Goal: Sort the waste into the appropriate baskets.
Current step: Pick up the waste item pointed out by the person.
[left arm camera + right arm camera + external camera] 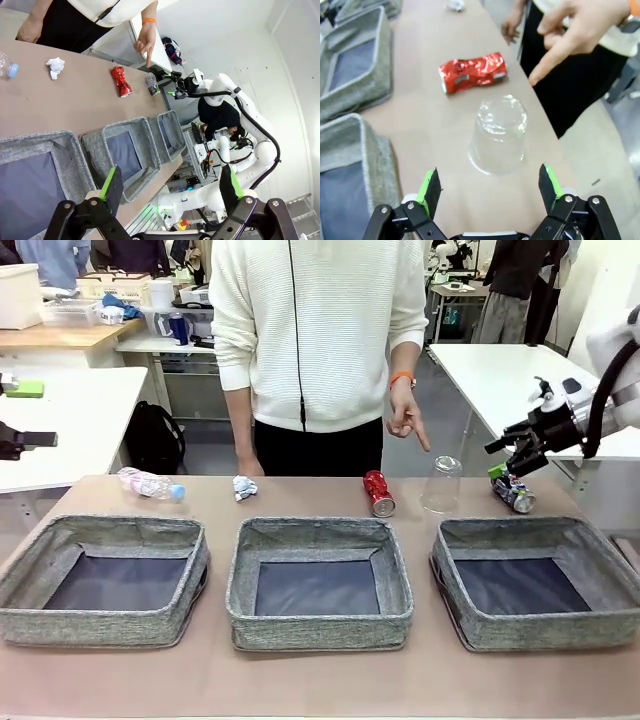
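Note:
Along the table's far edge lie a clear bottle (150, 484) with a blue cap, a white paper ball (244, 487), a crushed red can (379, 493), an upside-down clear cup (442, 485) and a printed silver can (513, 492). Three grey woven baskets stand in front: left (30, 550), middle (318, 533), right (600, 560). My right gripper (515, 458) hangs open just above the printed silver can. In the right wrist view its fingers (491, 187) frame the cup (498, 134), with the red can (472, 72) beyond. My left gripper (170, 187) is open and holds nothing, off the table's left end (48, 413).
A person in a white sweater stands at the far side, one hand (405, 420) pointing down toward the cup, the other resting by the paper ball. White tables flank both sides. Bare tabletop lies between the baskets and the row of waste.

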